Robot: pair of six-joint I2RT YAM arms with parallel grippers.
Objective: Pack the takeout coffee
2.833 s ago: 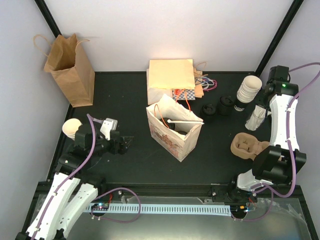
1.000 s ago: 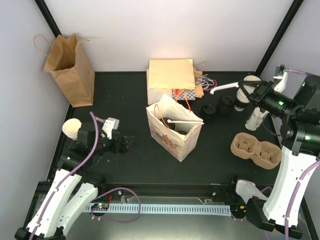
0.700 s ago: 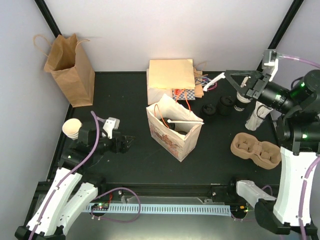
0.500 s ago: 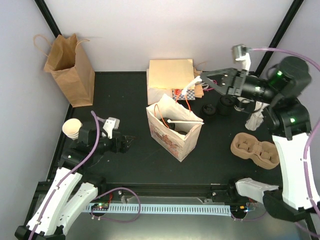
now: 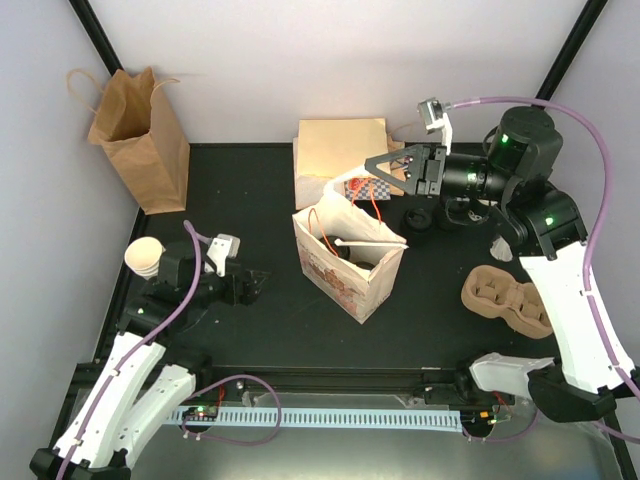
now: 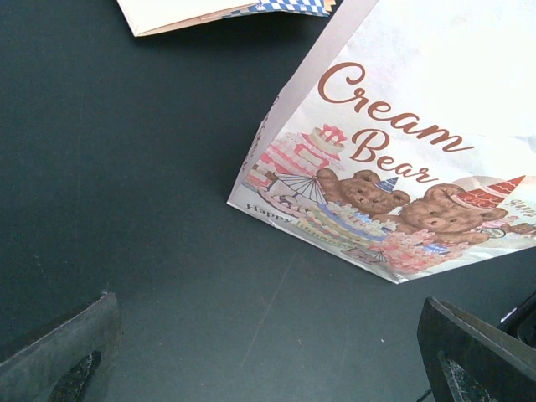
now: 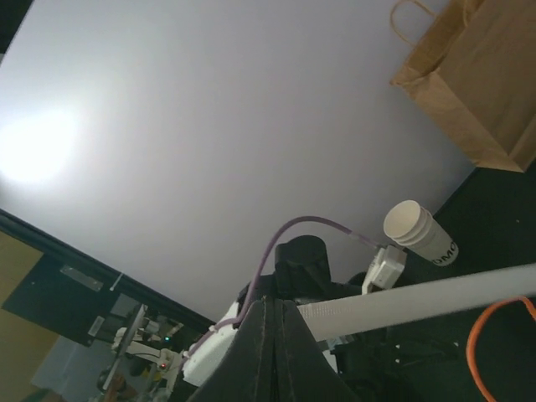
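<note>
Over the far middle of the tabletop (image 5: 250, 190), my right gripper (image 5: 370, 164) hangs above a flat stack of paper bags (image 5: 335, 148). Its two fingers meet at the tips with a white wrapped straw between them. The takeout coffee (image 5: 450, 214) stands inside the printed gift bag in the middle. It is already packed.

The printed gift bag (image 5: 335, 270) with cartoon bears stands upright in the middle with its mouth open, probably to receive the straw. My left gripper (image 5: 252, 285) sits low near the bag's left side, its fingers spread wide and holding nothing. From there it could probably steady the bag. A pulp cup carrier (image 5: 490, 290) lies unfilled at the near right. A lidless cup (image 5: 143, 256) sits by my left arm, and a brown paper bag (image 5: 150, 160) stands open in the far left corner.

The tabletop is matte black. Plain pale walls (image 5: 300, 60) enclose it, with black frame posts (image 5: 88, 30) in the far corners. Bright lamp glare shows on the wall in the right wrist view.
</note>
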